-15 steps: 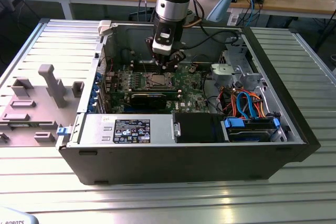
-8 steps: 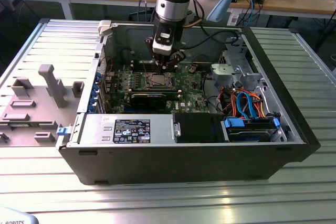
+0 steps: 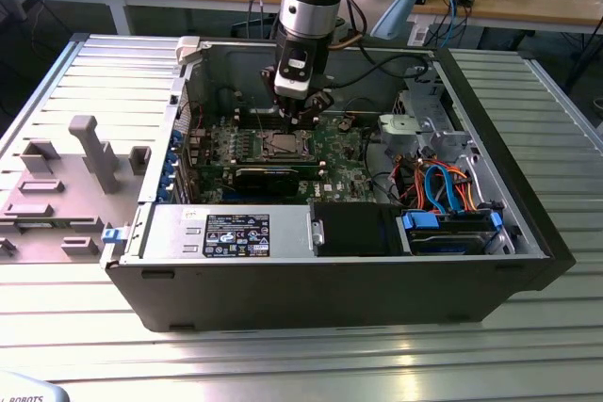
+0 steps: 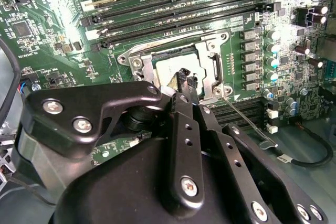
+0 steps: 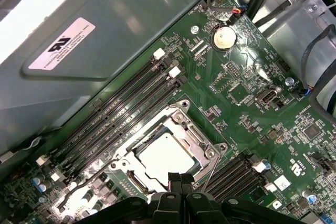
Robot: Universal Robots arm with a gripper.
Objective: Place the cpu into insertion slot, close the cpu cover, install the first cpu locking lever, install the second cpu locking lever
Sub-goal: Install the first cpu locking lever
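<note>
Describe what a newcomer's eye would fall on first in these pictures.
In the exterior view, the robot arm reaches down into an open computer case on a ribbed metal table. In both wrist views, the bright silvery cpu sits framed by the cpu cover on the green circuit board, with the black end effector close by its edge.

A: The small flat square chip (image 5: 167, 155) has a smooth, silvery-grey metal top, brightly sheened.
B: The thin silver metal frame plate (image 5: 203, 145) gleams too; the green circuit board (image 5: 247, 103) looks glossy, the black fingers (image 4: 185, 129) matt.
</note>
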